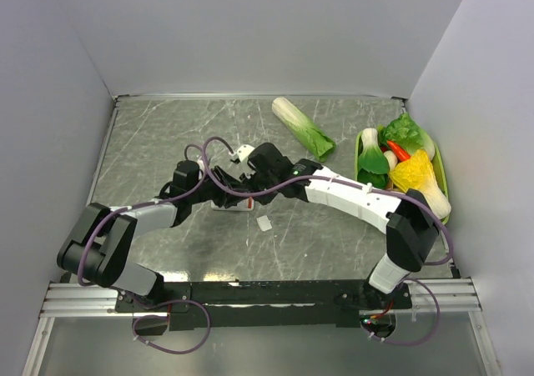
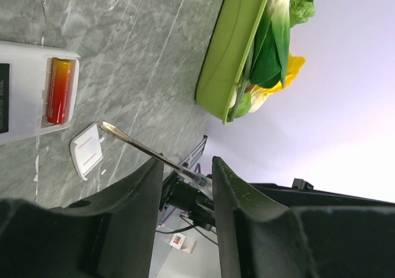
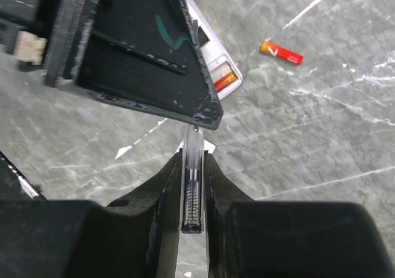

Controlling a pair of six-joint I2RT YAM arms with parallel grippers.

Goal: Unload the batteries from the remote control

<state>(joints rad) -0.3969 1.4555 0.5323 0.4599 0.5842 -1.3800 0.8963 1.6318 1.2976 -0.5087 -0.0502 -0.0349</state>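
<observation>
White remote control (image 2: 23,62) is lying on your grey table (image 1: 167,134), one red battery (image 2: 58,90) sitting in its open compartment, second battery (image 3: 281,52) lying nearby — your right gripper (image 3: 192,161) is pinching a thin tool (image 3: 193,195), your left gripper (image 2: 185,164) hovering half-wide, gripping nothing.

Bright, even, diffuse light, only soft shadows; all three views fairly sharp.

Left arm (image 1: 154,215) showing grey link, black joints; right arm (image 1: 350,197) showing white shell; purple cables (image 1: 207,139) running along both; left gripper (image 2: 185,164) showing black fingers.
</observation>
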